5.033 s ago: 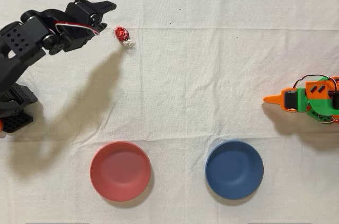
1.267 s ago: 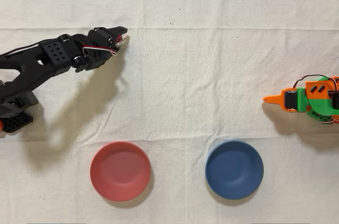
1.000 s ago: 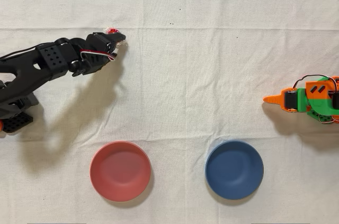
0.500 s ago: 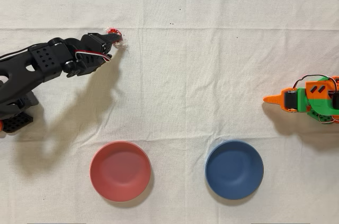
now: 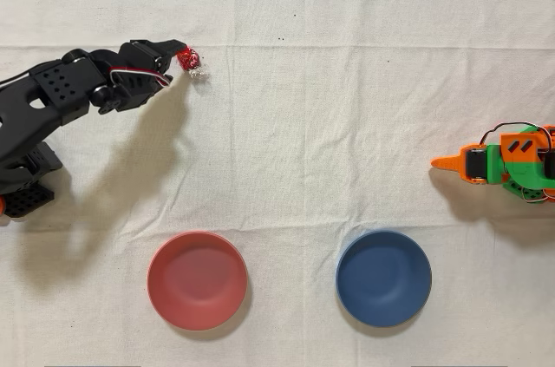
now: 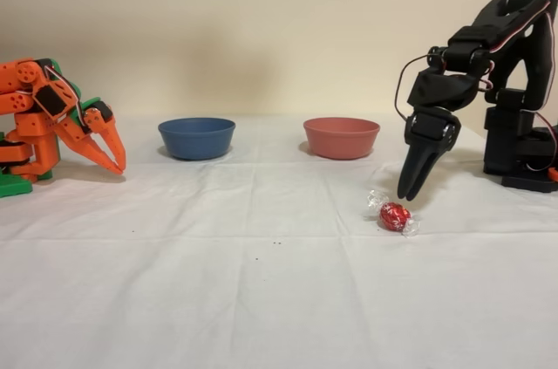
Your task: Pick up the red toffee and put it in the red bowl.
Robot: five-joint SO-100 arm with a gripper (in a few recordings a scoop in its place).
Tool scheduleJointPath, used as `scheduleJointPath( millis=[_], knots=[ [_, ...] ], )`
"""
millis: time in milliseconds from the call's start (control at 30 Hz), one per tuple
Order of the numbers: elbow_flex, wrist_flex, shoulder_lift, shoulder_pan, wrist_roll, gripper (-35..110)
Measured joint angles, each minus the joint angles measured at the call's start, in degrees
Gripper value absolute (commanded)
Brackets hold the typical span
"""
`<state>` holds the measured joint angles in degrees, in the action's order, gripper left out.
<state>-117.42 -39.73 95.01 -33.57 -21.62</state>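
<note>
The red toffee point(image 5: 191, 59) lies on the white cloth, its clear wrapper end pointing toward the bowls. In the fixed view the red toffee point(image 6: 394, 215) sits just below and in front of my gripper's tips. My gripper point(image 5: 176, 46) points down at the toffee's left edge in the overhead view, and its fingers are open with nothing between them. My gripper point(image 6: 406, 191) hangs a little above the cloth and is not holding the candy. The red bowl point(image 5: 197, 280) stands empty near the bottom edge, and the red bowl point(image 6: 341, 137) sits behind the toffee in the fixed view.
A blue bowl point(image 5: 383, 278) of the same size stands to the right of the red one in the overhead view; the blue bowl point(image 6: 196, 137) is at the left in the fixed view. The idle orange arm point(image 5: 503, 163) rests at the right edge.
My gripper, which covered the toffee a second ago, has drawn back to the left. The toffee now lies in plain sight on the cloth, slightly left of where it first lay.
</note>
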Motion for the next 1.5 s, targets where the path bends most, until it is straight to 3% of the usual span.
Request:
scheduleJointPath(
  millis=[1200,1500],
  knots=[
    [5.1,8.0,-10.99,0.09,-2.46,26],
    [5.1,9.93,-12.04,1.49,-3.08,14]
  ],
)
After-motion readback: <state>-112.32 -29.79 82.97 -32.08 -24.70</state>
